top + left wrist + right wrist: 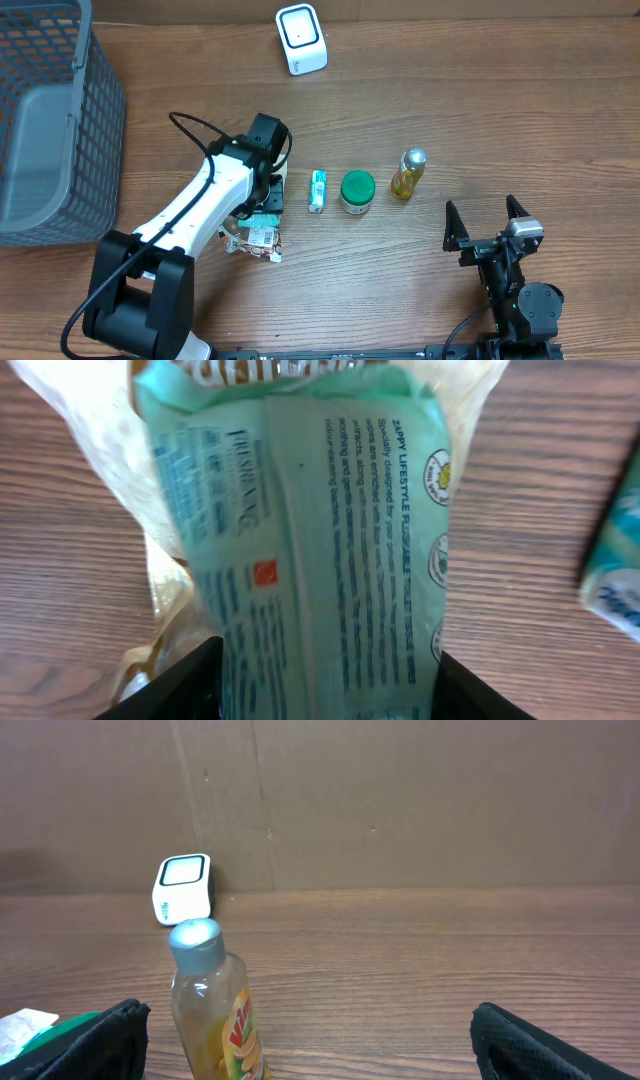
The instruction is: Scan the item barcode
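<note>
**Left Arm Has Wipes Packet Between Its Jaws, Scan Not Yet Made**

The left gripper point(330, 685) stands with its jaws against both sides of the green wipes packet point(258, 234); the packet lies on the table point(560, 120), well apart from the white scanner point(301, 39) at the far edge; the right gripper point(481, 208) sits wide open and empty; a good lift would likely hold the soft wrapper mid-pack without crumpling it, then turn the barcode, not visible here, square to the scanner's face.
</note>
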`<action>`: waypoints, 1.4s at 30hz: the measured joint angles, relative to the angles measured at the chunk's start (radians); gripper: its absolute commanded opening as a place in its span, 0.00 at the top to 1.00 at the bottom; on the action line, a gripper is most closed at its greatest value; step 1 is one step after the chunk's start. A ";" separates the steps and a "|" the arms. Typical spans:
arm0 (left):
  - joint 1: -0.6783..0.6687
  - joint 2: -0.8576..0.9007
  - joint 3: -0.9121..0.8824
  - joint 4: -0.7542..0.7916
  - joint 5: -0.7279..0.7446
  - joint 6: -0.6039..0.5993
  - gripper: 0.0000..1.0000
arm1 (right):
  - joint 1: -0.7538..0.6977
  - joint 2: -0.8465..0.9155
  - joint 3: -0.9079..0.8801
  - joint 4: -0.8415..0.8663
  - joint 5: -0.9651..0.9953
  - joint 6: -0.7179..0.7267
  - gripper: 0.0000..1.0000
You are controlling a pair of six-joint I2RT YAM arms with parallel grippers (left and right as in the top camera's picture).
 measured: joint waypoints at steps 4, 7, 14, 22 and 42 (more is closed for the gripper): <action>0.000 0.000 0.069 -0.026 0.023 0.000 0.46 | 0.000 0.000 0.000 0.000 0.000 0.000 0.00; 0.000 0.000 0.084 -0.018 0.071 0.000 0.48 | 0.000 0.000 0.000 0.000 0.000 -0.001 0.00; -0.018 0.000 0.077 0.003 0.125 0.000 0.38 | 0.000 0.000 0.000 0.000 0.000 0.000 0.00; -0.037 0.000 0.072 0.003 0.190 -0.004 0.42 | 0.000 0.000 0.000 0.000 0.000 -0.001 0.00; -0.054 0.050 0.047 -0.024 0.184 -0.004 0.93 | 0.000 0.000 0.000 0.000 0.000 0.000 0.00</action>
